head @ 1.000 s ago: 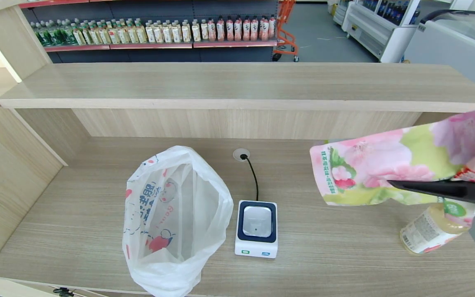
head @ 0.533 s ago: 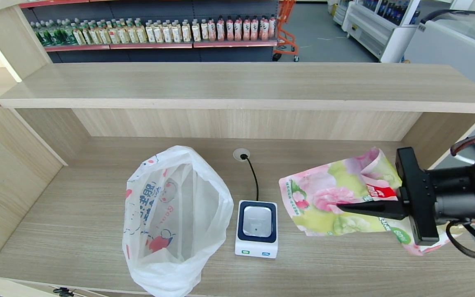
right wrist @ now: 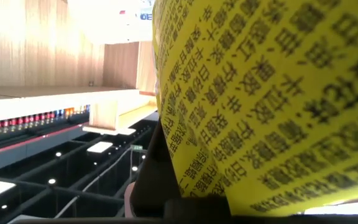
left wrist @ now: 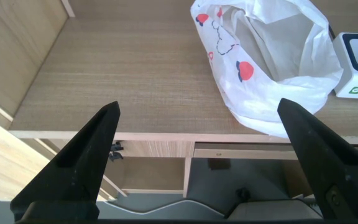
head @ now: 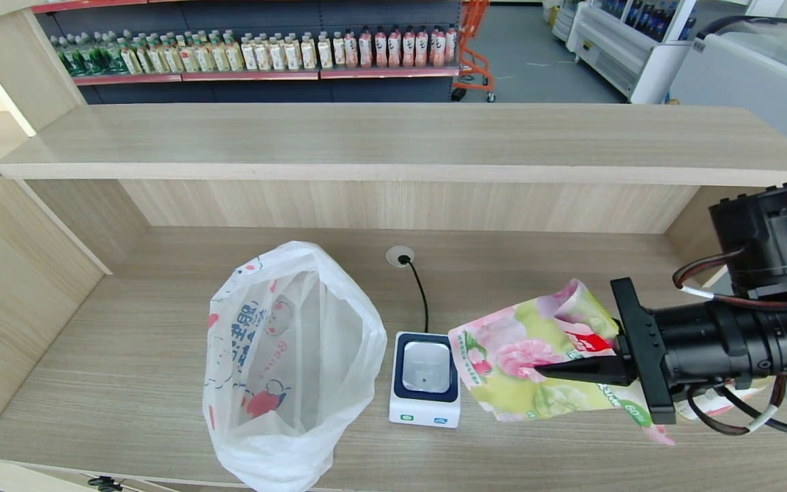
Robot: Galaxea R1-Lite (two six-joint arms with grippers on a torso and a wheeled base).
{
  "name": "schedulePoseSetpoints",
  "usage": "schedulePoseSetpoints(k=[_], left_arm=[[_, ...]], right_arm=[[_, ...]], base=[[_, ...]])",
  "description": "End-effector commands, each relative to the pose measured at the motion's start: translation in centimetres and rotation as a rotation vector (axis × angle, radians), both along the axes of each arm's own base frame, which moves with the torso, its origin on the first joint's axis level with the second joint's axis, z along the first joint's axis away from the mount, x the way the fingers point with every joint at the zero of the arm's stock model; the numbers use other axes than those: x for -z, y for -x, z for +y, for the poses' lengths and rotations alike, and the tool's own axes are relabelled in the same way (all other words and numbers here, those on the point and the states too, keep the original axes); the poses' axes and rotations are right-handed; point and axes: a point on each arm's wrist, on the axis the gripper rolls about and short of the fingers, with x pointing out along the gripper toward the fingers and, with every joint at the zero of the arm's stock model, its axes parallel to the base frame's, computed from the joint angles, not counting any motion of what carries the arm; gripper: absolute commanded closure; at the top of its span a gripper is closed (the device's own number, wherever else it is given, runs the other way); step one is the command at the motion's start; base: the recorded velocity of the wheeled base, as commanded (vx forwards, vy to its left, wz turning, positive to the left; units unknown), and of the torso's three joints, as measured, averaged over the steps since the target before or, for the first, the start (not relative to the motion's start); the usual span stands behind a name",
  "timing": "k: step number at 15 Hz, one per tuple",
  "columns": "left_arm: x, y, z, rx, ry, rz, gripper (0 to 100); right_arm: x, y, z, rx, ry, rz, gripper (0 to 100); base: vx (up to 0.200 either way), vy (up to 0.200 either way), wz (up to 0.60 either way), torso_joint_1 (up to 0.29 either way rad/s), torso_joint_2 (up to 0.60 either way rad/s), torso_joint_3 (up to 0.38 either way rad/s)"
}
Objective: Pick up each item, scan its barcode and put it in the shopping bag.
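My right gripper (head: 557, 372) is shut on a pink and green flowered pouch (head: 516, 355), held flat just right of the white barcode scanner (head: 425, 378) with the pouch's near corner over the scanner's edge. In the right wrist view the pouch's yellow printed back (right wrist: 272, 99) is pressed close to the camera. A white plastic shopping bag (head: 284, 362) stands open left of the scanner. My left gripper (left wrist: 197, 162) is open, hovering off the counter's front edge, with the shopping bag (left wrist: 272, 62) beyond it.
The scanner's black cable (head: 421, 290) runs back to a grommet hole (head: 399, 256) in the wooden counter (head: 127, 355). A raised ledge (head: 393, 143) walls the back and wooden side panels close both ends. A bottle's edge (head: 708, 408) lies behind my right arm.
My right arm has carried the pouch down and leftward from high at the right toward the scanner. The bottle on the counter is now mostly hidden behind that arm.
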Motion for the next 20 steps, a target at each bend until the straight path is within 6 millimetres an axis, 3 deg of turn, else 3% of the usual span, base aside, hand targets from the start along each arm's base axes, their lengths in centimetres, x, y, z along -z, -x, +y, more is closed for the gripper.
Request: schedulePoseSetpoints(k=[1, 20], left_arm=[[0.0, 0.0, 0.0, 0.0, 0.0, -0.001, 0], [0.0, 0.0, 0.0, 0.0, 0.0, -0.001, 0]], right_arm=[[0.8, -0.9, 0.4, -0.001, 0.011, 0.025, 100], [3.8, -5.1, 4.3, -0.06, -0.028, -0.056, 100]], base=[[0.0, 0.0, 0.0, 0.0, 0.0, 0.0], [0.0, 0.0, 0.0, 0.0, 0.0, 0.0]])
